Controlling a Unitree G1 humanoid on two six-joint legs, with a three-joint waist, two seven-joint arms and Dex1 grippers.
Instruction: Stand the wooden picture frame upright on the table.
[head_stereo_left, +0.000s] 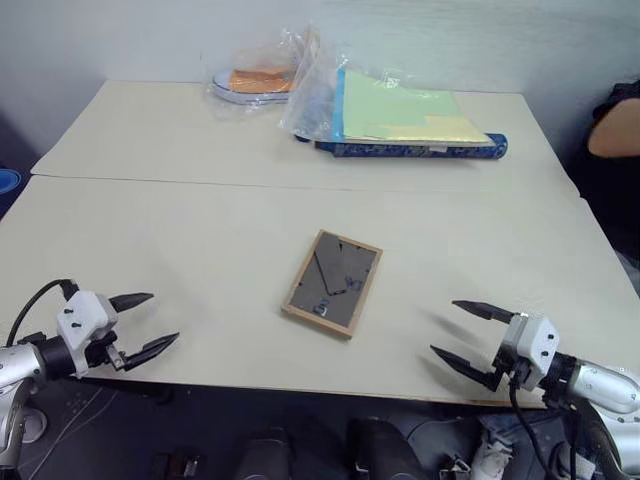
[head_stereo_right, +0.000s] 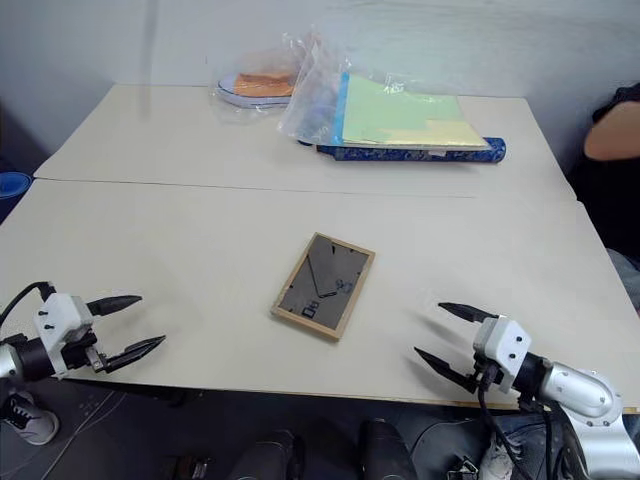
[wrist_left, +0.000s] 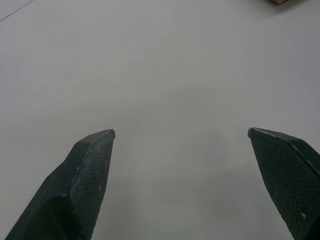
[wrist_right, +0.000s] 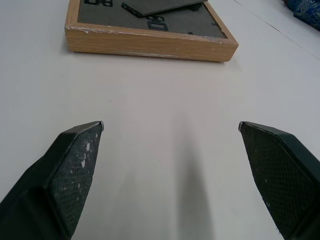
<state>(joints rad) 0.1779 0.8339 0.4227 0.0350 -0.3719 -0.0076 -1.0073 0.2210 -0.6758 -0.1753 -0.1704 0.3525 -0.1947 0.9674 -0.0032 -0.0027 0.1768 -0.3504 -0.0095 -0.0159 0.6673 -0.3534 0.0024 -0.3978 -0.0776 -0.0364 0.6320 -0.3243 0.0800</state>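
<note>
Since the wooden picture frame (head_stereo_left: 332, 283) lies face down mid-table (head_stereo_left: 200, 240), grey back and stand up, between both arms and touched by neither, approach comes first. Left gripper (head_stereo_left: 140, 325) and right gripper (head_stereo_left: 462, 335) both gape wide, empty, near the front edge. Best bet: pinch opposite wood rims, tilt up slowly, rest it on the stand.

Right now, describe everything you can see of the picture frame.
The picture frame is a small rectangle with a light wooden rim, slightly scuffed along one edge. It lies flat and face down on the table, turned at an angle, so its dark grey back panel faces up, with a stand and small clips on it. Nothing but the table touches it; both grippers are well clear of it.
</note>
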